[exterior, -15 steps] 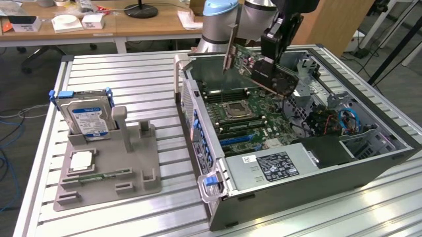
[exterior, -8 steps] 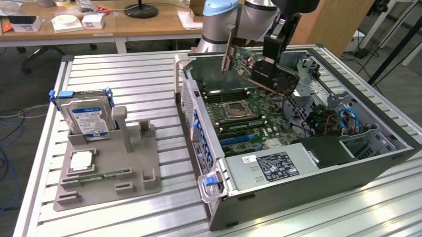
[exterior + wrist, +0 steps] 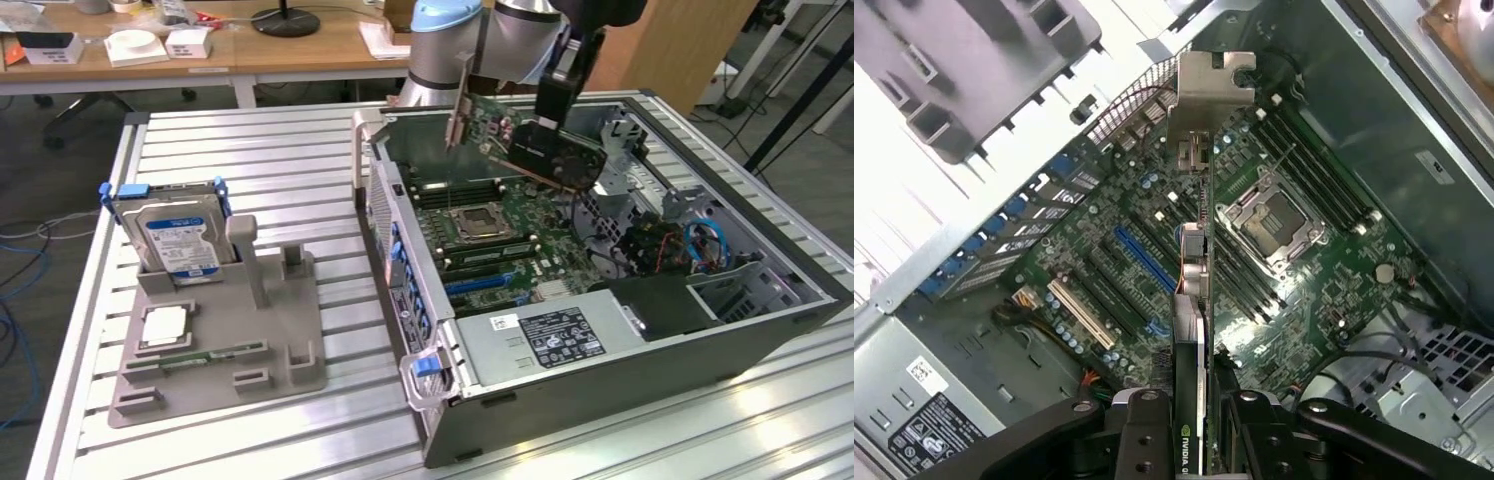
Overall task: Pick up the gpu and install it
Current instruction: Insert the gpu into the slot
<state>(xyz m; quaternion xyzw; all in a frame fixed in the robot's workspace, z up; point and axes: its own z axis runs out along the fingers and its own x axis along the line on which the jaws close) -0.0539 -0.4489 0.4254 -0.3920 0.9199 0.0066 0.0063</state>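
The gpu (image 3: 514, 140) is a dark green circuit card with a black fan shroud and a silver bracket (image 3: 458, 105) at one end. It hangs in the air above the open computer case (image 3: 747, 330), over the motherboard (image 3: 487, 235). My gripper (image 3: 558, 115) is shut on the card's fan side from above. In the wrist view the gpu (image 3: 1194, 300) runs edge-on away from my fingers (image 3: 1144, 430), its bracket (image 3: 1212, 85) at the far end, the card passing between the blue expansion slot (image 3: 1139, 265) and the CPU socket (image 3: 1274, 222).
A grey parts holder (image 3: 220, 330) at the exterior view's left carries a silver hard drive with a blue label (image 3: 180, 235), a CPU chip (image 3: 163, 327) and a memory stick (image 3: 214, 353). The case's power supply (image 3: 554, 335) and drive cage (image 3: 694, 250) border the motherboard.
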